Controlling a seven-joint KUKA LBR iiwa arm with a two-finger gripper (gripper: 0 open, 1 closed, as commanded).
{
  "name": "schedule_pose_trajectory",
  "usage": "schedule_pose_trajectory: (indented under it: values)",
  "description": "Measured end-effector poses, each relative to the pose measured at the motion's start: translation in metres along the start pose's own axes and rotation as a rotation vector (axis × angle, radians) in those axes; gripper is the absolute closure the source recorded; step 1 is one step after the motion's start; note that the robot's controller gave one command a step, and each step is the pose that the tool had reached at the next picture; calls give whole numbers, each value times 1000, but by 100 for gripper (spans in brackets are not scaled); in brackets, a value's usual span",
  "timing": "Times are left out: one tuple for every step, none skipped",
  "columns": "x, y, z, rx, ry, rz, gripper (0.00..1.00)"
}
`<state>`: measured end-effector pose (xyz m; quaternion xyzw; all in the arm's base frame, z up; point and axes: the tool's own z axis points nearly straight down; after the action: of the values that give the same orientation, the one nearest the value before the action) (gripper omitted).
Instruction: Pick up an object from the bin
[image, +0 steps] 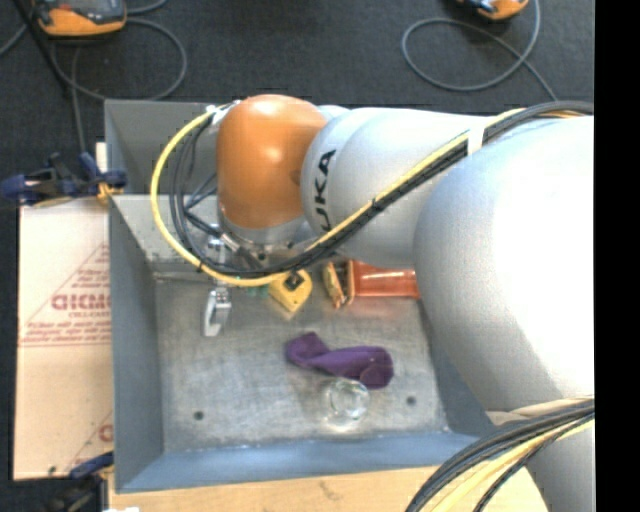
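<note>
Inside, the bin (131, 340) holds a purple cloth (338, 358) and clear cup (346, 402); pincer (213, 312) width cannot be told.

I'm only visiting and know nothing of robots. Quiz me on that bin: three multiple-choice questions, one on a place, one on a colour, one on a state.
1. The clear round thing lies: A) beside the purple cloth; B) on the rim; C) outside the bin.
2. The small block by the orange box is: A) green; B) yellow; C) black.
3. The purple cloth is: A) lifted; B) hung over a wall; C) lying crumpled on the floor.
Key: 1 A, they lie close; 2 B, its top is yellow; 3 C, it rests on the bin floor.
</note>
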<state>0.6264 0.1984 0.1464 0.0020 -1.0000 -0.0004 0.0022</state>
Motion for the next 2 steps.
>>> schedule_pose_trajectory:
  values:
    - [-2, -1, -5, -2, -8, 3, 0]
    - [-18, -97, 21, 0, -8, 61, 100]
